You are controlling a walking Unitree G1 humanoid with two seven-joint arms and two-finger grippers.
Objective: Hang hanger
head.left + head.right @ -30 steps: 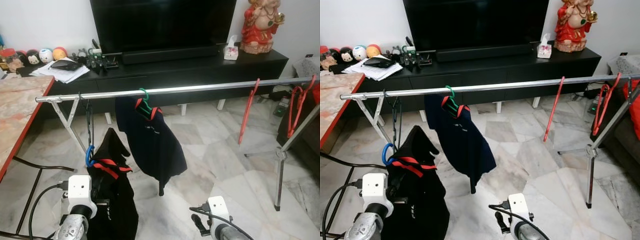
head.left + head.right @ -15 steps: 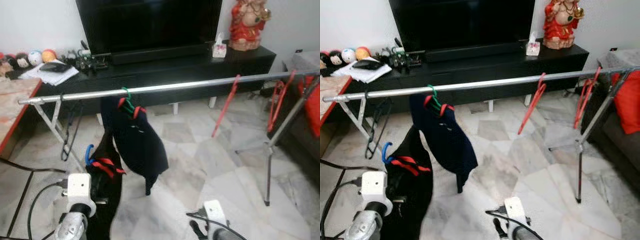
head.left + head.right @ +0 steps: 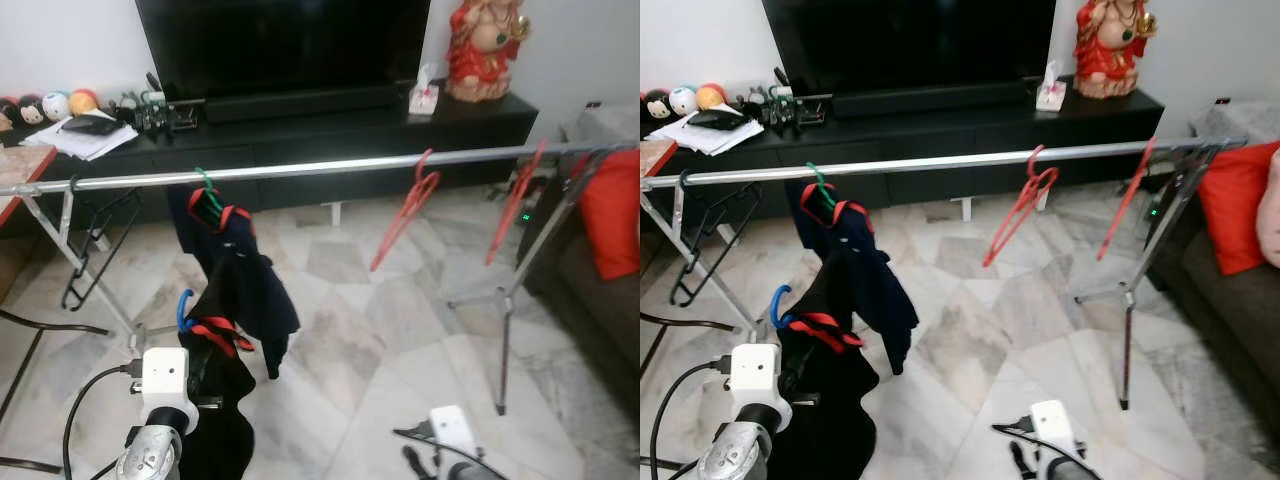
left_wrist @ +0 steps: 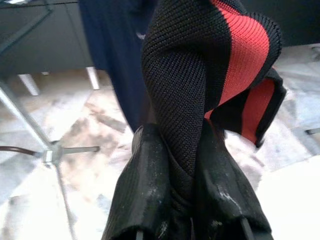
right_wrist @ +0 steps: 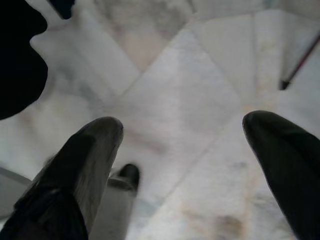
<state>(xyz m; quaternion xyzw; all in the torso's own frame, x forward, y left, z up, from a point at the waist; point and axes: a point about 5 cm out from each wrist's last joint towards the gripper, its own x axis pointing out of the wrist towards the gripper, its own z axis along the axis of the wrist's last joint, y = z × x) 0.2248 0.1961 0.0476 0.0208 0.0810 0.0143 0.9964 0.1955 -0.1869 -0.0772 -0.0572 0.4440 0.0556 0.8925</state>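
My left gripper (image 4: 175,137) is shut on a black garment with red trim (image 4: 200,75) that hangs on a blue hanger (image 3: 183,304). The blue hook stands free below the silver rail (image 3: 320,167), close to my left wrist (image 3: 165,378). On the rail a green hanger (image 3: 206,190) carries a navy shirt (image 3: 250,290), right behind the black garment. My right gripper (image 5: 185,125) is open, low over the marble floor, with nothing between its fingers (image 5: 95,145).
Two red hangers (image 3: 405,210) (image 3: 515,198) hang tilted on the rail's right half, and a black hanger (image 3: 88,255) hangs at its left end. The rack's legs (image 3: 505,330) stand on the floor. A black TV console (image 3: 330,120) is behind, a sofa with a red cushion (image 3: 608,210) at right.
The whole view has swung to the right, so the camera moved. The empty hangers on the rail now hang tilted, swinging. My left gripper still holds the black garment.
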